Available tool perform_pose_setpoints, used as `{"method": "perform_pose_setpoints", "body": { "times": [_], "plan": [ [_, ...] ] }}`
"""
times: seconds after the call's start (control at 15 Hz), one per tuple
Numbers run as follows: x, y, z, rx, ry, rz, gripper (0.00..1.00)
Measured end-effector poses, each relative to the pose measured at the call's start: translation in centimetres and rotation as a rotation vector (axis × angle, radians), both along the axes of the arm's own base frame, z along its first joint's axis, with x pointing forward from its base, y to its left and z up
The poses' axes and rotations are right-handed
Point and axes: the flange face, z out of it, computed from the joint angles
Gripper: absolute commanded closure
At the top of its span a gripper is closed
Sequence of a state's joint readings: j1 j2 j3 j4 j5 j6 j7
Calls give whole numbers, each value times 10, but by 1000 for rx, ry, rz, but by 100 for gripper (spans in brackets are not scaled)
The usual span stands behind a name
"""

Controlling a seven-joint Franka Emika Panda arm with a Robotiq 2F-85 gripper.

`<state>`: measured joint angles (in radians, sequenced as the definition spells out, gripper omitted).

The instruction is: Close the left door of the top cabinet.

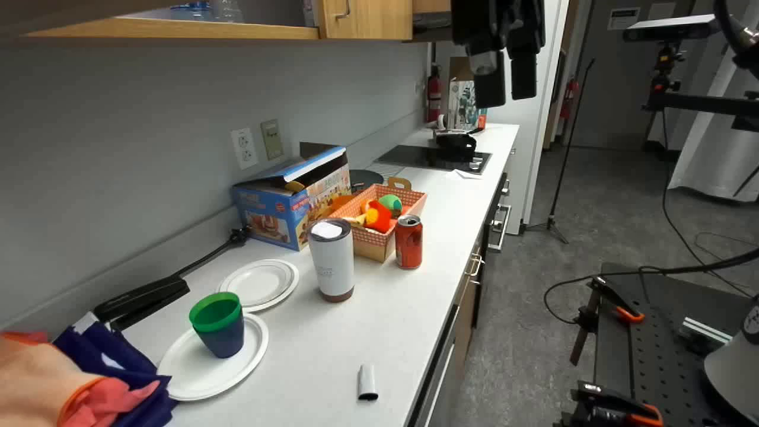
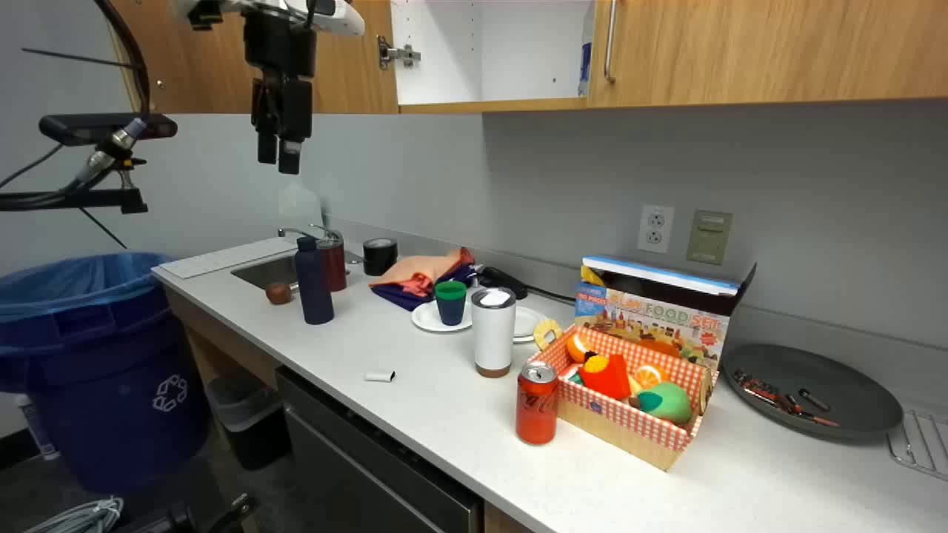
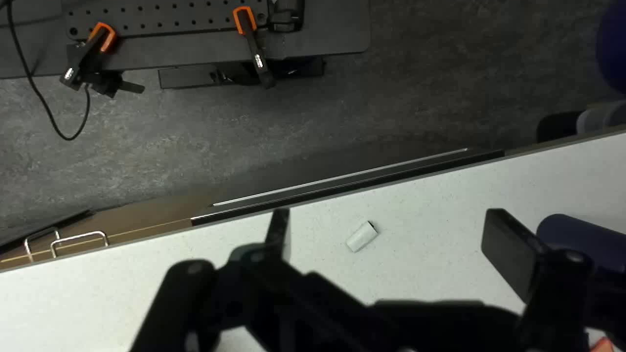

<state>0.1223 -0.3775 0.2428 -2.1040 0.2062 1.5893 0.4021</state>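
Observation:
The top cabinet [image 2: 770,52] is light tan wood on the wall. Its left door [image 2: 354,83] stands open, swung out to the left on a metal hinge, with the white interior showing. Its right door [image 1: 367,18] is shut, with a metal handle. In an exterior view the cabinet's underside edge [image 1: 178,28] and part of the open compartment show at the top. My gripper [image 2: 278,154] points down in front of the open door, its fingertips below the door's lower edge in that view. In the wrist view the gripper [image 3: 389,230] is open, with nothing held between its fingers.
Below is a white counter [image 1: 332,350] with a white tumbler [image 2: 493,333], a red can [image 2: 537,403], a toy food basket [image 2: 629,422], stacked cups [image 1: 218,323] and a small white tube [image 3: 362,236]. A camera on a stand [image 2: 107,127] is near the arm.

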Motion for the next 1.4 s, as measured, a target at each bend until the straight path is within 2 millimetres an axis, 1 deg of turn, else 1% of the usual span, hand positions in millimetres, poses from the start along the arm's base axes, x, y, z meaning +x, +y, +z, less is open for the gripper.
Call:
{"method": "perform_pose_setpoints", "body": {
  "times": [1.07,1.4],
  "plan": [
    [0,0,0,0,0,0,0],
    [2,-6,-1,-52,-18,14,0]
  ]
}}
